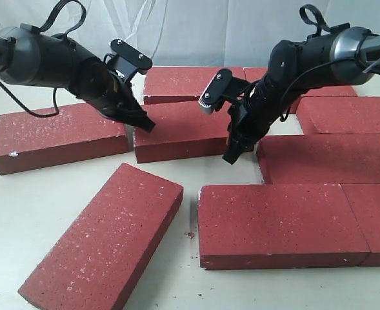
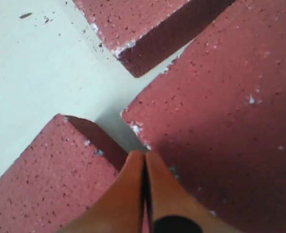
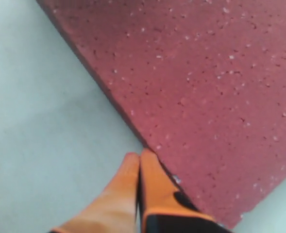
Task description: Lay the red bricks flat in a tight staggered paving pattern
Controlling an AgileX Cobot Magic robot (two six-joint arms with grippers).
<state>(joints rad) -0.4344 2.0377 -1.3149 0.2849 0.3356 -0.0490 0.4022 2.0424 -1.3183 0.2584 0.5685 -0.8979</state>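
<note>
Pale table [image 1: 22, 206] carries nine red bricks [image 1: 280, 223], all flat; left gripper [image 1: 148, 124] and right gripper [image 1: 230, 157] are both pinched closed.

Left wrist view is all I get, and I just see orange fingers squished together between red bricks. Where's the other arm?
Observer: The right gripper is down at the near right corner of the middle brick, the same brick your left gripper is beside.
Operator: Is it holding something?
Observer: No. Its fingers are shut with nothing between them, right by that brick's edge.
Operator: Are any bricks neat already?
Observer: Yes. At the front right, the front brick lies flat, end to end against its neighbour, with no gap showing.
</note>
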